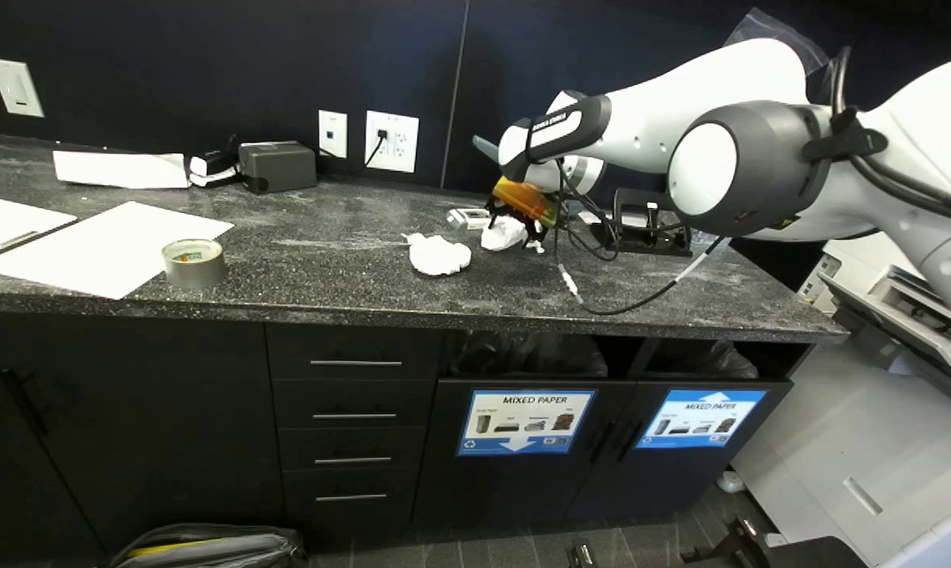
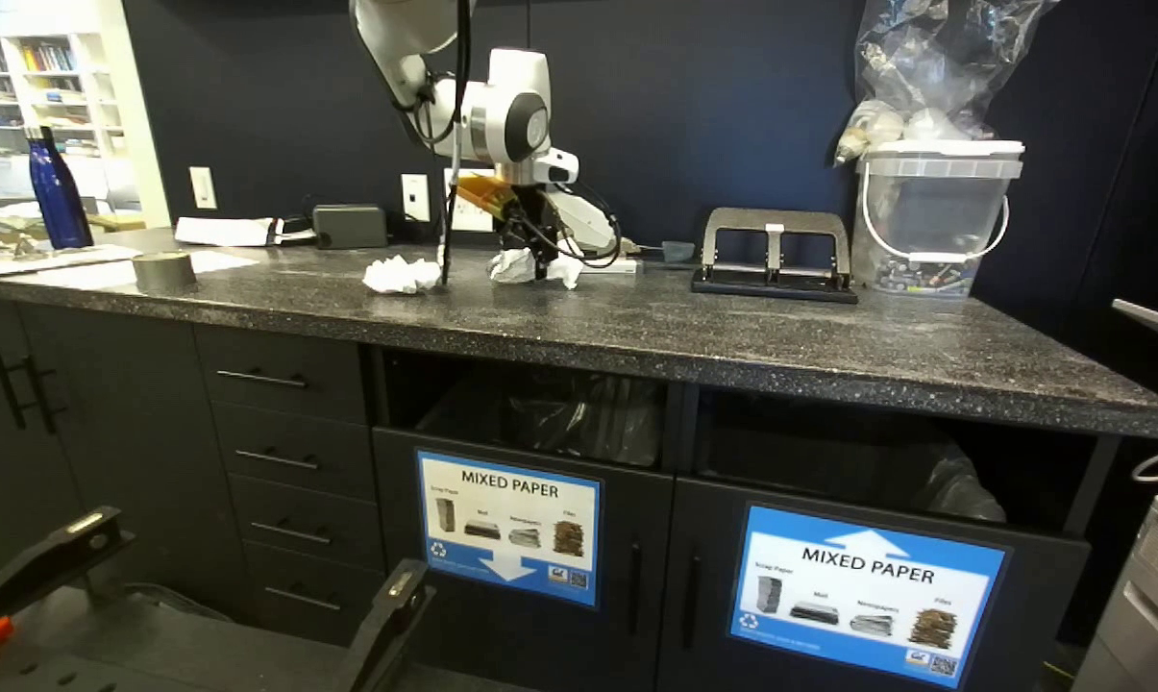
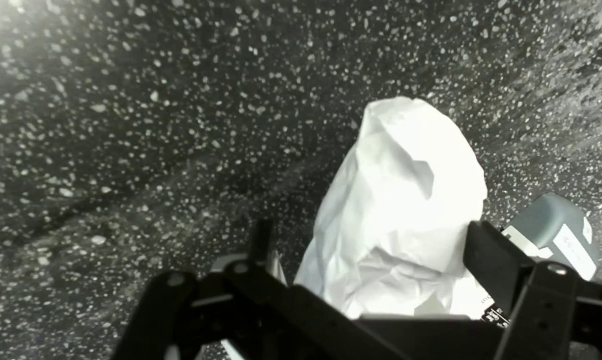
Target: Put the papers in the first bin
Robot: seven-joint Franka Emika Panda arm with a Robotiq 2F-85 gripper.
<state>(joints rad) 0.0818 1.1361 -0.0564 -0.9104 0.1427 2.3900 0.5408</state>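
Note:
A crumpled white paper [image 3: 405,200] lies on the dark counter between my gripper's fingers. My gripper [image 3: 373,237] is open around it in the wrist view; the right finger is against or very near the paper, and a gap shows at the left finger. This paper [image 1: 503,234] also shows under the gripper in both exterior views [image 2: 511,266]. White paper [image 2: 567,269] also shows past the finger; I cannot tell whether it is separate. Another crumpled paper [image 1: 438,255] lies apart on the counter [image 2: 403,276]. Two bagged bins sit below, the left [image 2: 588,423] and the right [image 2: 828,471].
A black hole punch [image 2: 776,255] and a clear bucket [image 2: 939,216] stand on the counter. A tape roll [image 1: 195,264] sits by flat sheets [image 1: 88,252]. A small white box [image 1: 469,218] is close behind the gripper. A grey-green object [image 3: 555,232] lies beside the right finger.

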